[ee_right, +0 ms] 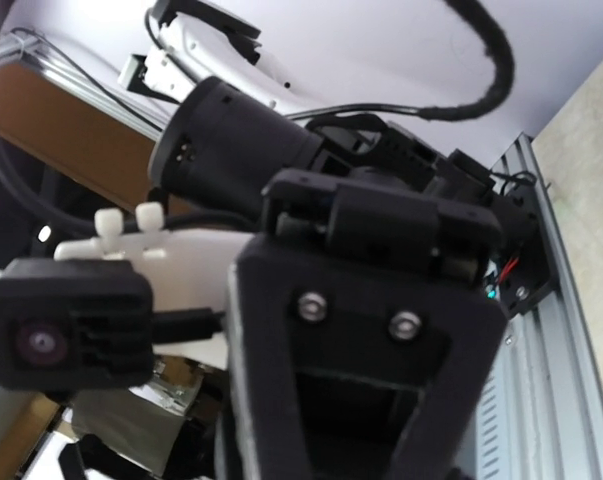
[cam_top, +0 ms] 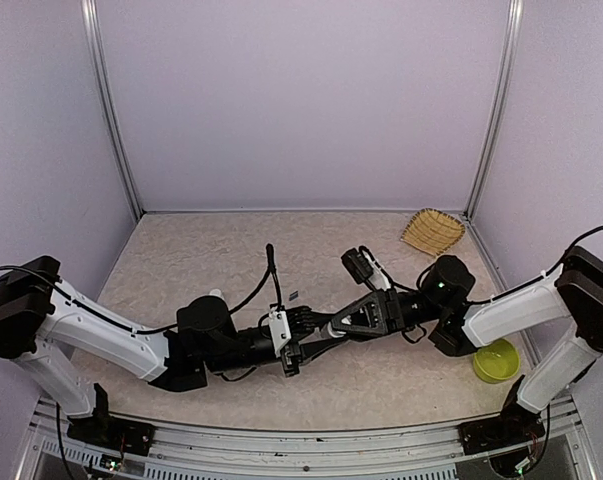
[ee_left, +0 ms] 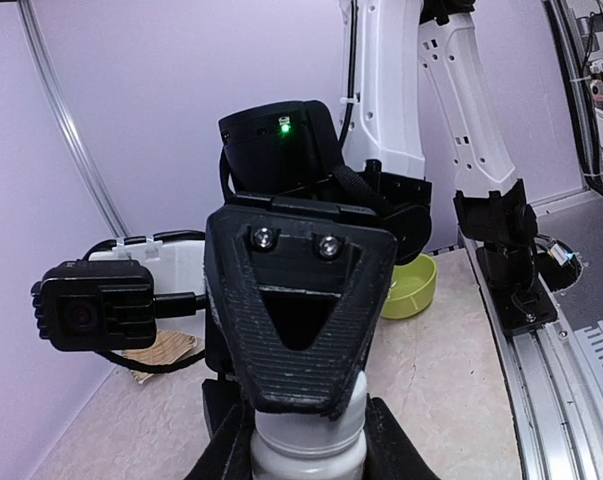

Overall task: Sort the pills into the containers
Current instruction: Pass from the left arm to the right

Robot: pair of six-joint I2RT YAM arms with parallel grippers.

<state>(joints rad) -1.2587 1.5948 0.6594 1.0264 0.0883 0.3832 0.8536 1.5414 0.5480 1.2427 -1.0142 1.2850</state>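
- Watching my left gripper (ee_left: pixel 306 460): its jaws are clamping a white bottle (ee_left: pixel 303 435) over the middle of the table (cam_top: pixel 181 260).
- Right gripper (cam_top: pixel 329 326): I am seeing it pressing nose-to-nose against the left one, at the bottle's top; I cannot tell how its jaws are standing.
- Pills: I am making none out and cannot tell where they are lying.
- Lime-green bowl (cam_top: pixel 496 360): sitting beside the right arm.
- Woven basket (cam_top: pixel 433 232): lying in the far right corner.

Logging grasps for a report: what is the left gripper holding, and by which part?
A white bottle, pinched across its round sides by the left gripper. The right gripper sits over its end; whether that one grips cannot be told.
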